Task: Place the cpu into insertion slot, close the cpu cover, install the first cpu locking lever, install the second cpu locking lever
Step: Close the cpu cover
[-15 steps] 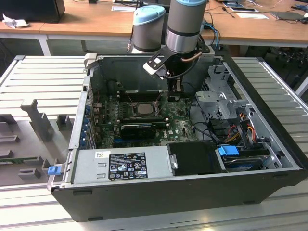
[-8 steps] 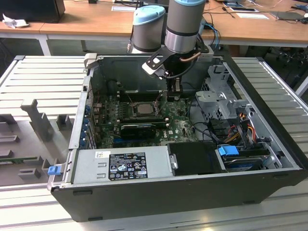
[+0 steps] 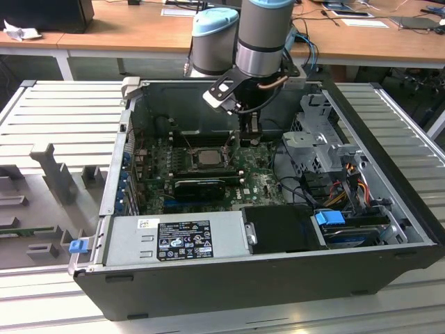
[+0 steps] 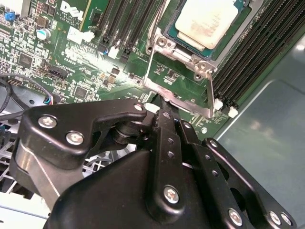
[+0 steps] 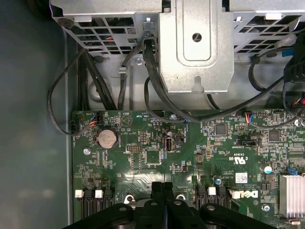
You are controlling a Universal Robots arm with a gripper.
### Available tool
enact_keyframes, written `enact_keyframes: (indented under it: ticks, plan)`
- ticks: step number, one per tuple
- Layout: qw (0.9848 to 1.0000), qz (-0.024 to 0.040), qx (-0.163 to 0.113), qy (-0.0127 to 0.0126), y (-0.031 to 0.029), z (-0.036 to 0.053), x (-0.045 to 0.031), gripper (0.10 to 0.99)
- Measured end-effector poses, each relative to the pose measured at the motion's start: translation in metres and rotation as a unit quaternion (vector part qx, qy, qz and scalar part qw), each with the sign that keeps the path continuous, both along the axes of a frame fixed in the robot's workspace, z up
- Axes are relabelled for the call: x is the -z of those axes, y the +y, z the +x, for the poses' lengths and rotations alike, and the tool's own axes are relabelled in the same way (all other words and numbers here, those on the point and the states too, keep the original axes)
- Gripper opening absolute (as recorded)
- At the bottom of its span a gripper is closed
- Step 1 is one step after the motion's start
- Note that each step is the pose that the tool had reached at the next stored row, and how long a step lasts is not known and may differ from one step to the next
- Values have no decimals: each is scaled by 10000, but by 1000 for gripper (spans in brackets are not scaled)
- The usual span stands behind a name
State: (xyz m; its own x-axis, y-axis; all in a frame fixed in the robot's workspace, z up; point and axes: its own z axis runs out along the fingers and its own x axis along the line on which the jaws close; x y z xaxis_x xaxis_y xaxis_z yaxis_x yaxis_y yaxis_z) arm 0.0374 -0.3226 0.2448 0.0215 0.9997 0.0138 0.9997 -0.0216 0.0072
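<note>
Cpu (image 3: 206, 157) lies deep inside the big open computer case (image 3: 229, 292). The case lies on its side with the top off, likely so the arm can reach down into it. The green motherboard (image 3: 261, 182) lies flat on the bottom of the case.

The gripper (image 4: 164, 107) hangs low over the board, right at the far edge of the cpu cover (image 4: 151, 62). Its two fingers are pressed together. They do not pinch the thin metal edge, but I cannot tell if they touch it.

The cover is swung open, away from the chip, and green board shows through its window.

The insertion slot (image 4: 221, 43) already has the cpu (image 4: 204, 21) in it. The chip lies flat with its silver top facing up. It is square, so no side looks longer.
</note>
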Motion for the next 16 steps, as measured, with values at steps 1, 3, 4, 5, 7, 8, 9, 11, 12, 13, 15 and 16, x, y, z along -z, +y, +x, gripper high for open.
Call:
enact_keyframes:
  ticks: [1, 3, 4, 5, 7, 8, 9, 11, 12, 13, 15, 16]
  plan:
    - [10000, 0, 0, 0, 0, -3, 0, 106]
    - [10000, 0, 0, 0, 0, -10, 0, 106]
    - [10000, 0, 0, -1, 0, -13, 0, 106]
    - [10000, 0, 0, -1, 0, -18, 0, 106]
    - [10000, 0, 0, -2, 0, -27, 0, 106]
    - [10000, 0, 0, -3, 0, -34, 0, 106]
    - [10000, 0, 0, -3, 0, -39, 0, 106]
    - [10000, 0, 0, -5, 0, -52, 0, 106]
    - [10000, 0, 0, -6, 0, -58, 0, 106]
    - [10000, 0, 0, -7, 0, -67, 0, 106]
    - [10000, 0, 0, -8, 0, -77, 0, 106]
    - [10000, 0, 0, -8, 0, -83, 0, 106]
